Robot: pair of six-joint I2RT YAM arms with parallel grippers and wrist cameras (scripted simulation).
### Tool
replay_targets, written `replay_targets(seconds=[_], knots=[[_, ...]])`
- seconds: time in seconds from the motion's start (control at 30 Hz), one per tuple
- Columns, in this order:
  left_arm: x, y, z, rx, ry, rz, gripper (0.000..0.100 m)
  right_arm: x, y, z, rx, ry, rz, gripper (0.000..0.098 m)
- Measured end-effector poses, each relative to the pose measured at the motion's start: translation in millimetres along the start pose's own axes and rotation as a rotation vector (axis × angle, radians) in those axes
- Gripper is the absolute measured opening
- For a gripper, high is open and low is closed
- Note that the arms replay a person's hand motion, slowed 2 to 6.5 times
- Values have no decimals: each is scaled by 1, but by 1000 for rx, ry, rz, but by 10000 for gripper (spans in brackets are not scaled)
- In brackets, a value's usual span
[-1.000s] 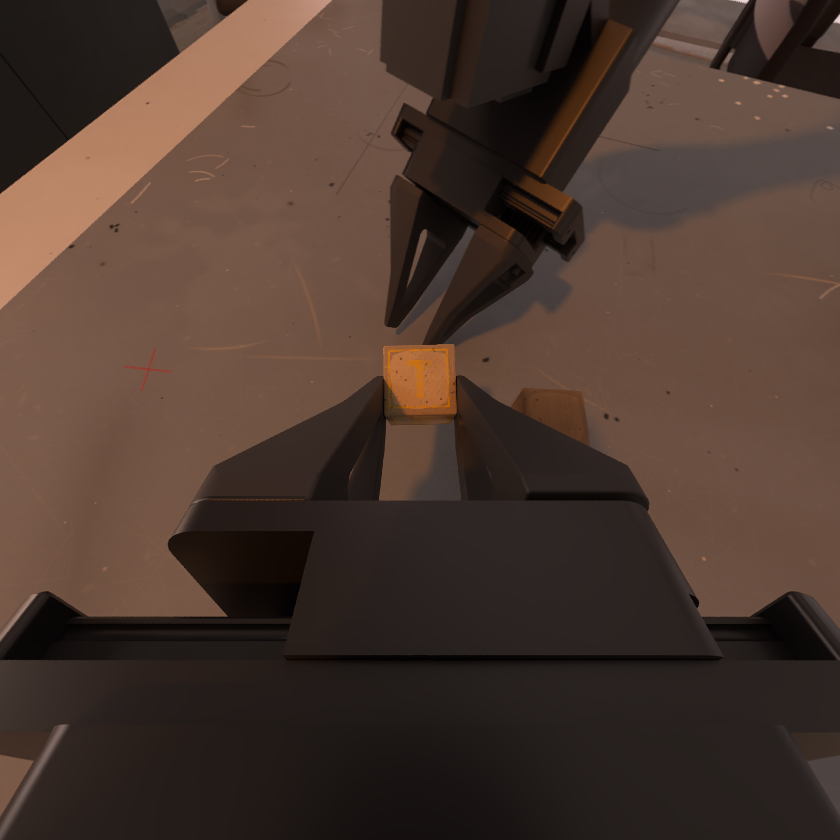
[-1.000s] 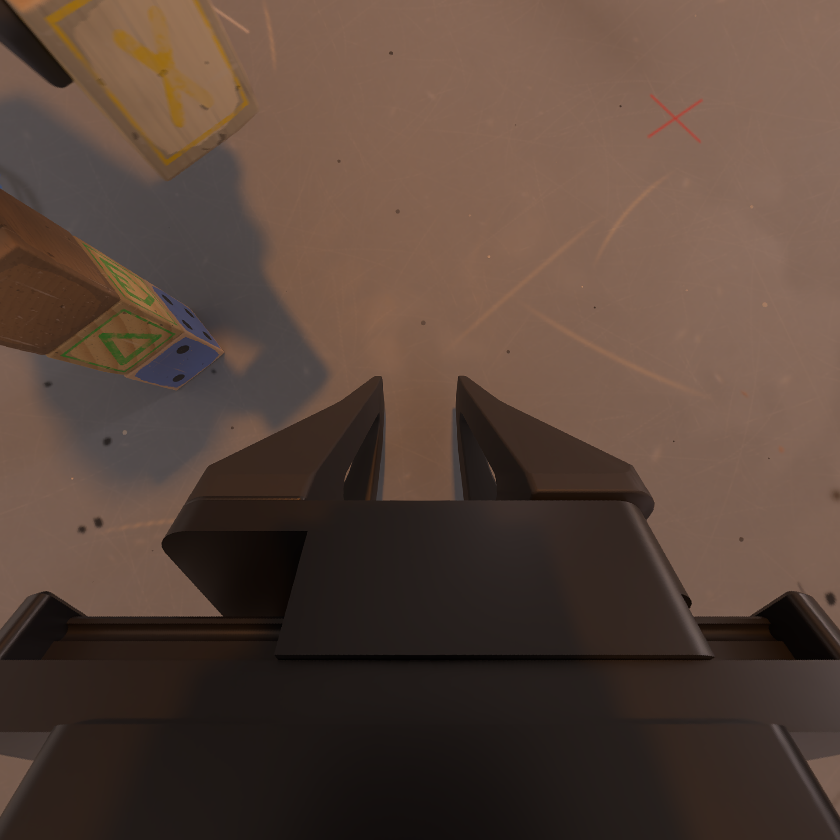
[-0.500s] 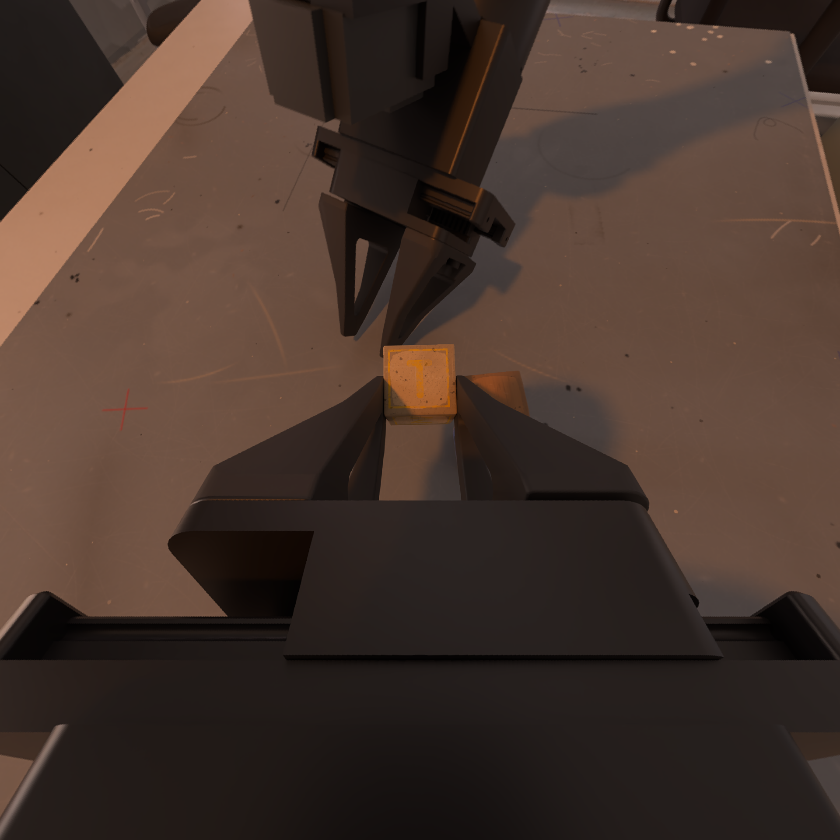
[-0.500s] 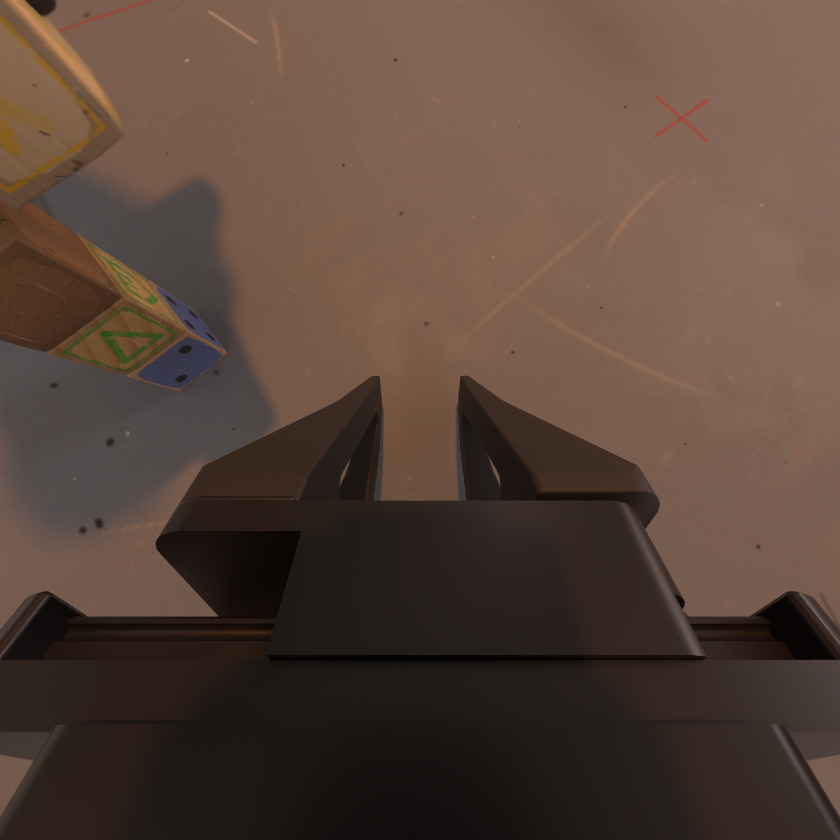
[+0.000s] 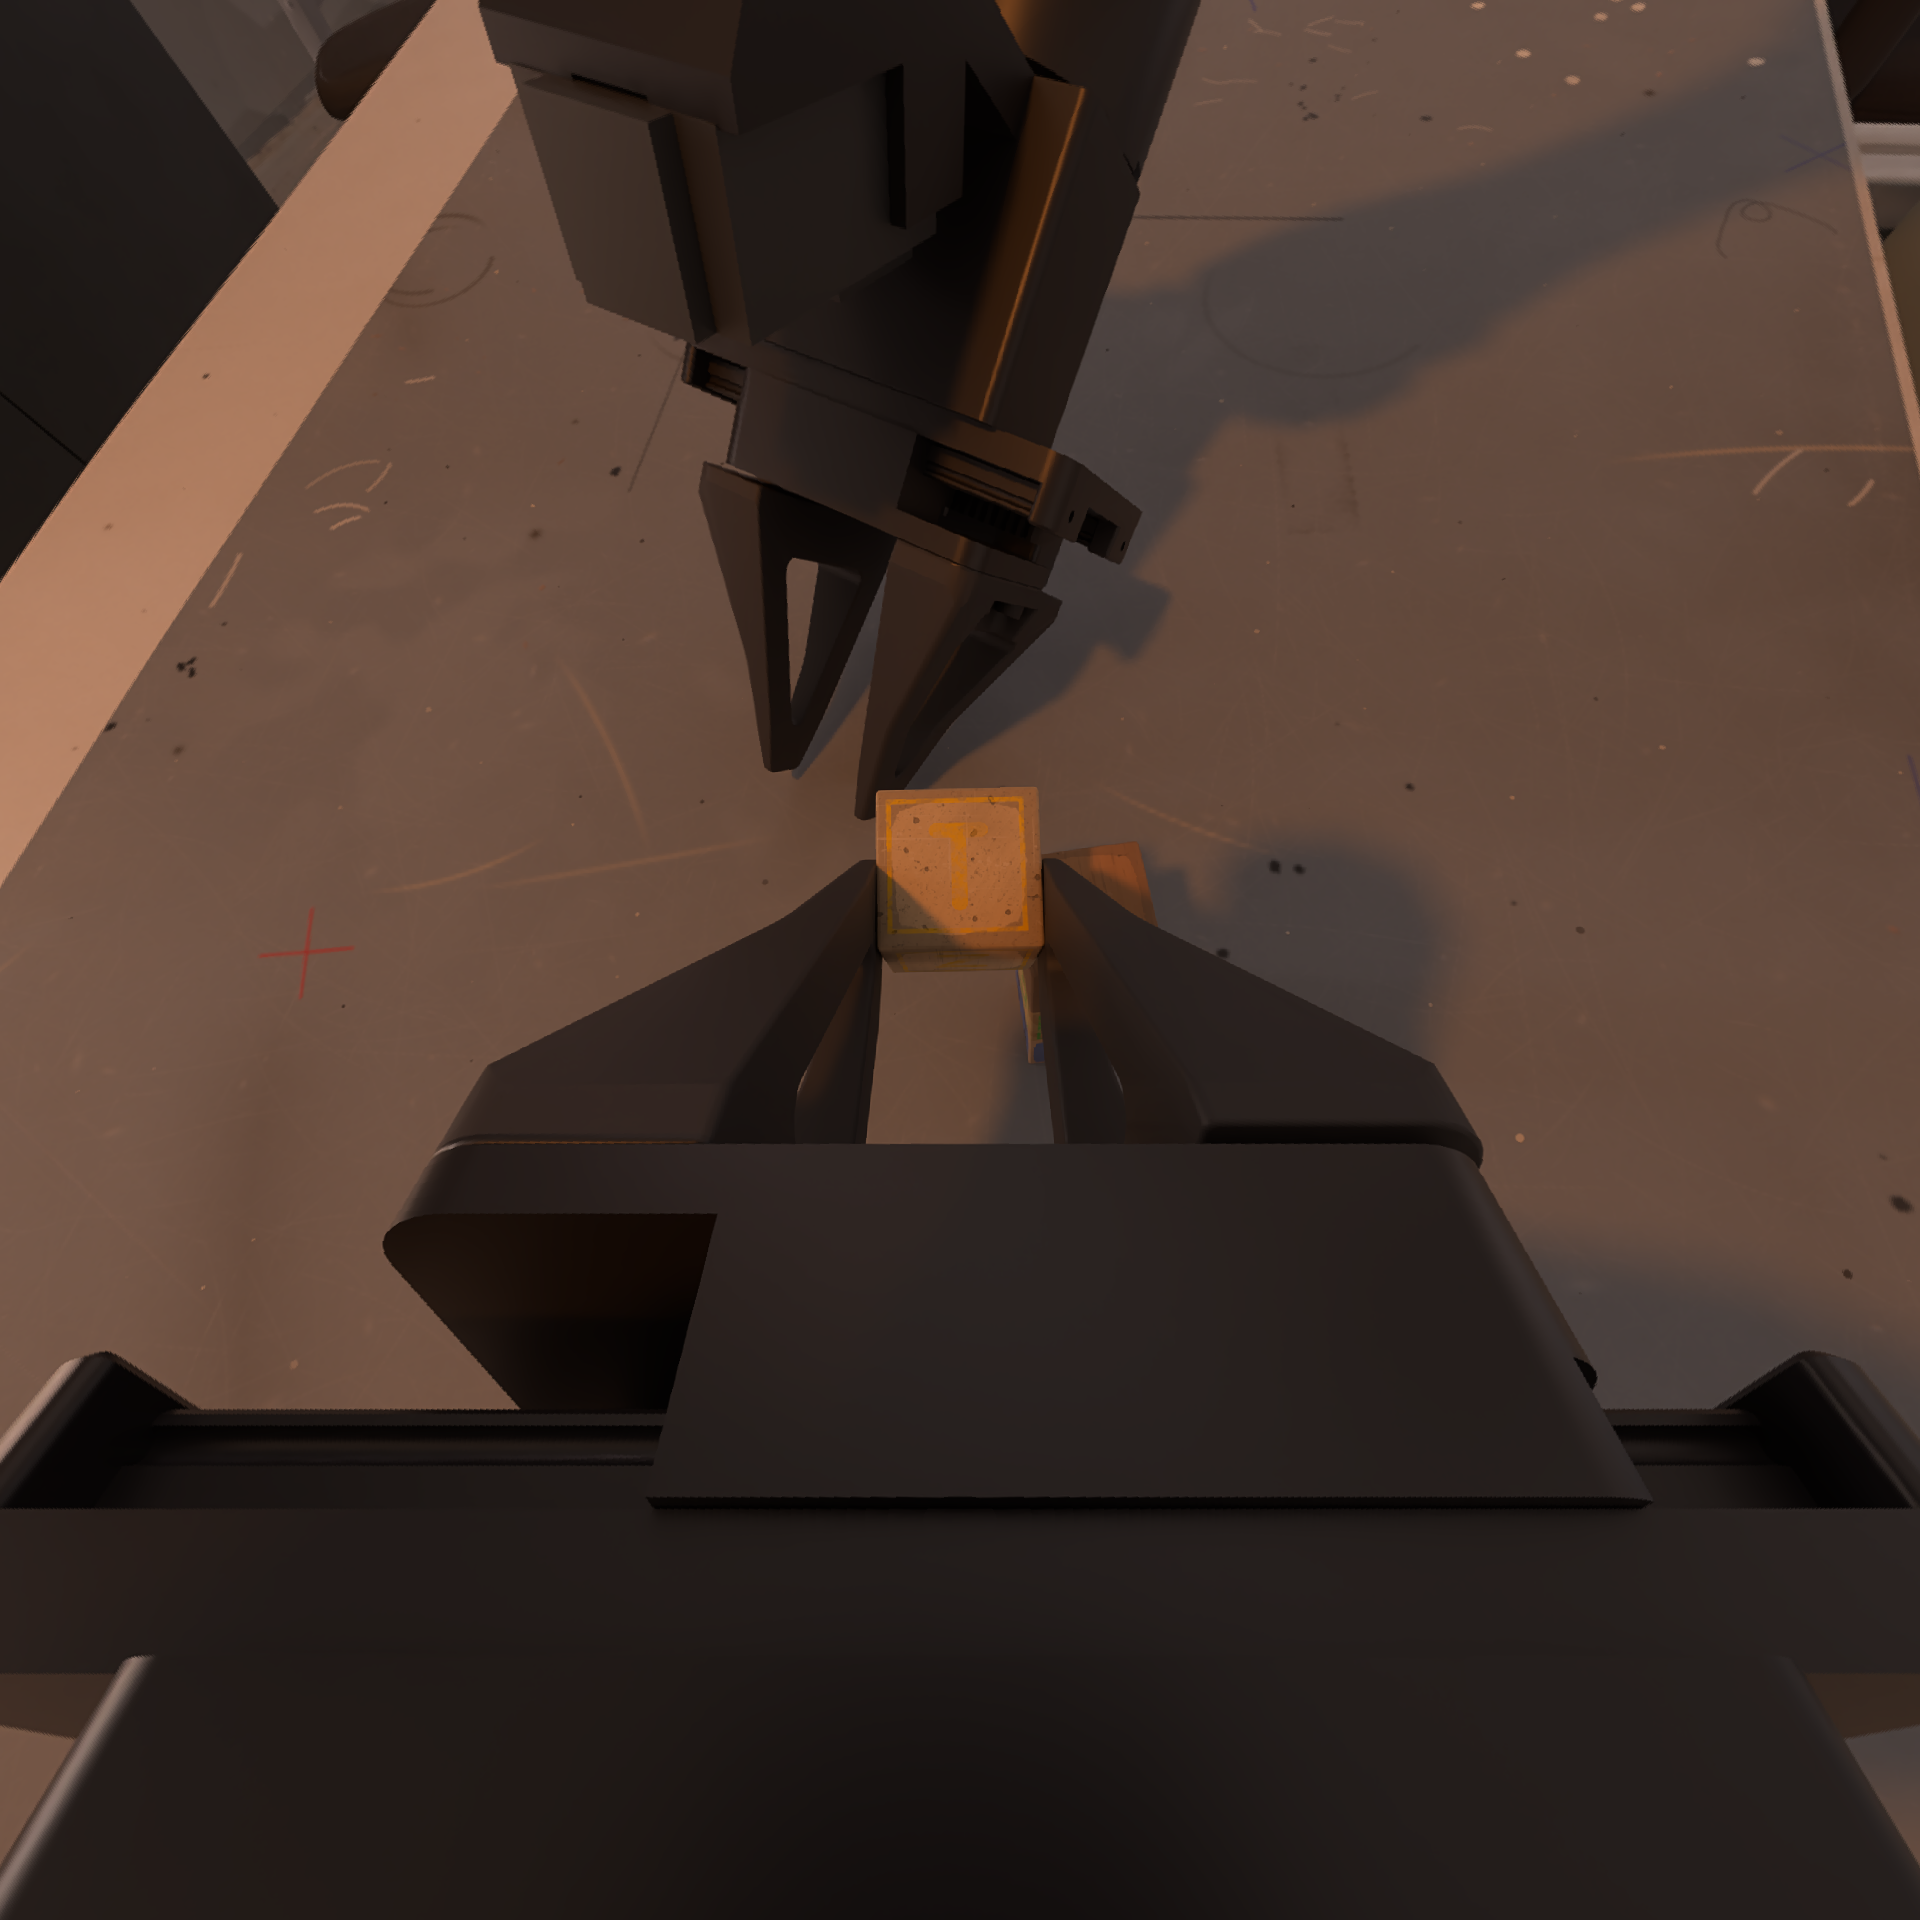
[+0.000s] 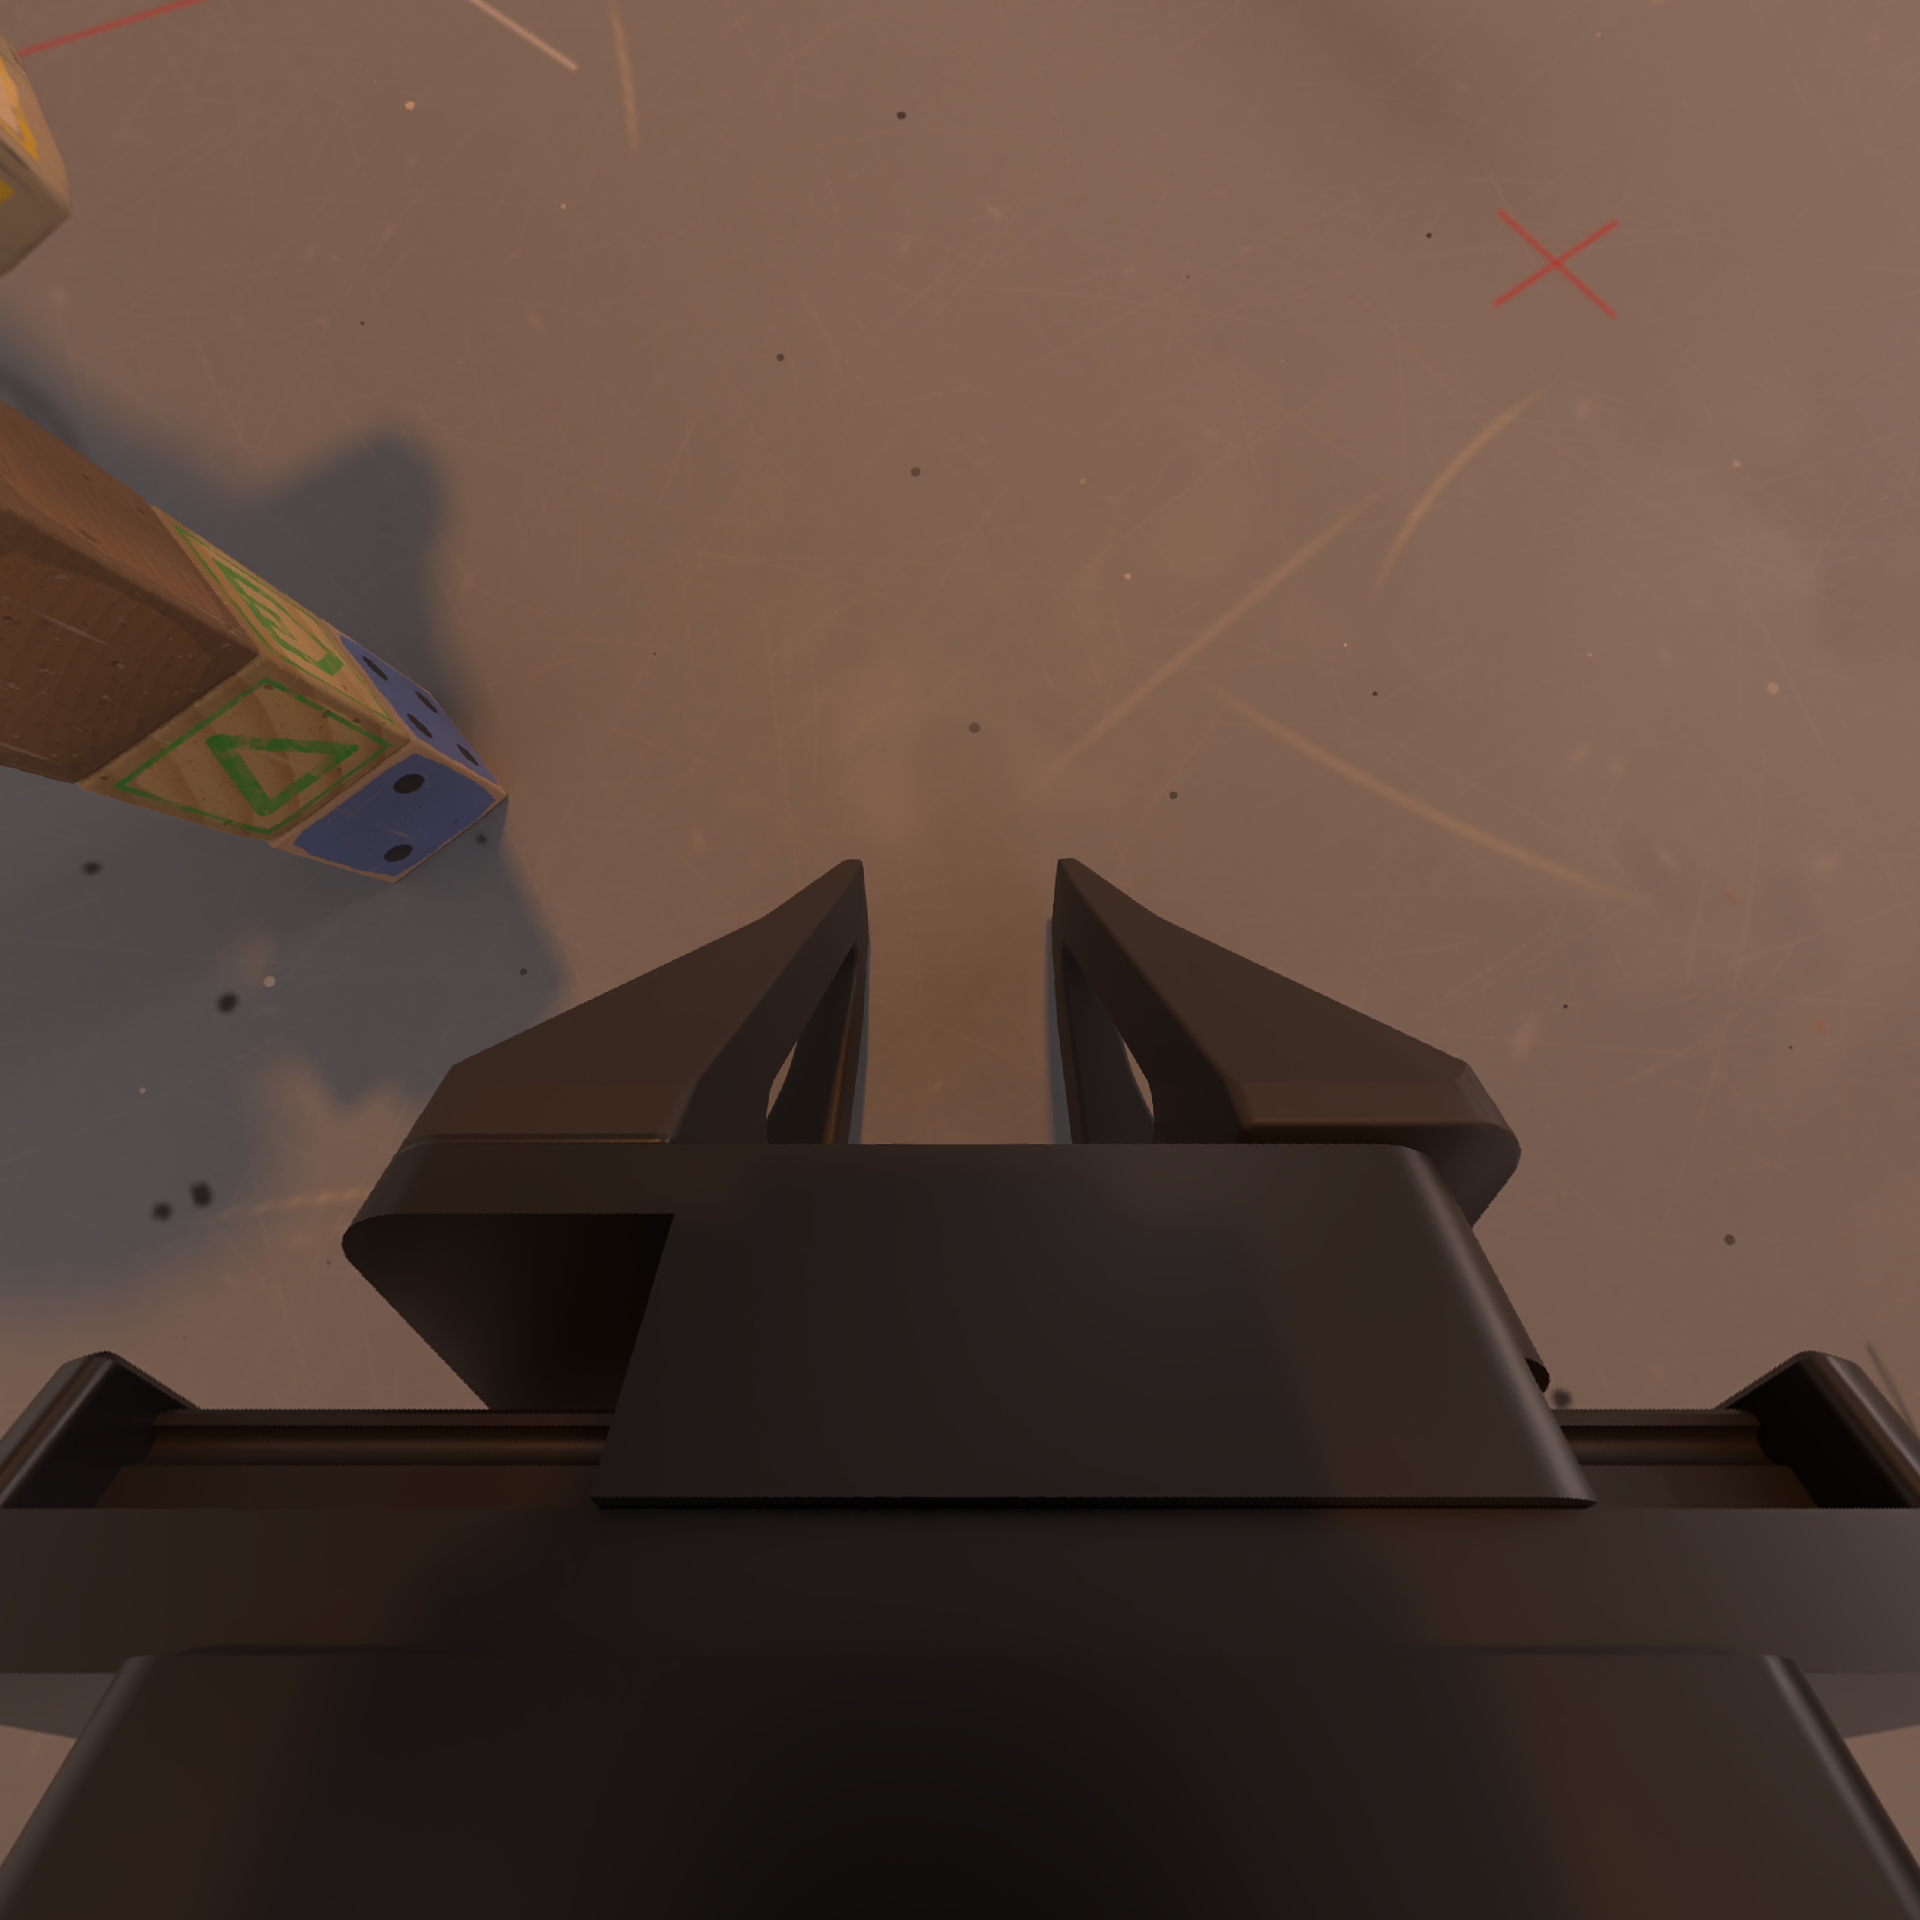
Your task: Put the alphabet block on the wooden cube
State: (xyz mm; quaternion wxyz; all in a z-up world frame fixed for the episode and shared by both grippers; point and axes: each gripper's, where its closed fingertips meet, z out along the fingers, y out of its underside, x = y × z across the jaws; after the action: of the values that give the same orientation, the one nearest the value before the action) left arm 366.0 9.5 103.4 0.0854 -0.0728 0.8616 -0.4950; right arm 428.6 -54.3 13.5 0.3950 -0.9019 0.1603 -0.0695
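The left gripper (image 5: 958, 914) is clamped on the alphabet block (image 5: 957, 869), a pale wooden block with an orange border and letter on its facing side, held between the two dark fingertips above the bench (image 5: 1455, 727). Just right of and behind the block, a corner of the wooden cube (image 5: 1112, 868) peeks past the right finger (most of it is hidden). The right gripper (image 5: 831, 795) hangs point-down just beyond the block, slightly to the left of it, its fingers slightly parted and holding nothing.

In the right wrist view, the right gripper (image 6: 958, 883) has a gap between its fingers, with bare scratched bench (image 6: 1143, 468) showing through. At the left edge stands a stack: a brown wooden cube (image 6: 94, 665) on top, a block with green markings (image 6: 260, 758) beneath it, and a blue die with black dots (image 6: 400, 810) at the bottom. A corner of the alphabet block (image 6: 26, 187) shows at the far upper left. A red cross (image 6: 1555, 264) marks the bench at upper right.
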Motion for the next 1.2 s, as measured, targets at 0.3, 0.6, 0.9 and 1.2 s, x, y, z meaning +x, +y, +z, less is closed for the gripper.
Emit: replay_targets(seconds=[0.3, 0.6, 0.9, 1.2], knots=[[1, -6, -5, -48, 6, -75, 252, 0, 0, 0, 1, 1, -1, 304], [13, -11, -6, -92, 54, -137, 252, 1, -2, -1, 3, 0, -1, 303], [17, -12, -7, -133, 60, -137, 252, 1, -2, -1, 3, 0, -2, 302], [17, -13, -9, -154, 65, -156, 252, 1, -2, -1, 3, 0, -2, 302]])
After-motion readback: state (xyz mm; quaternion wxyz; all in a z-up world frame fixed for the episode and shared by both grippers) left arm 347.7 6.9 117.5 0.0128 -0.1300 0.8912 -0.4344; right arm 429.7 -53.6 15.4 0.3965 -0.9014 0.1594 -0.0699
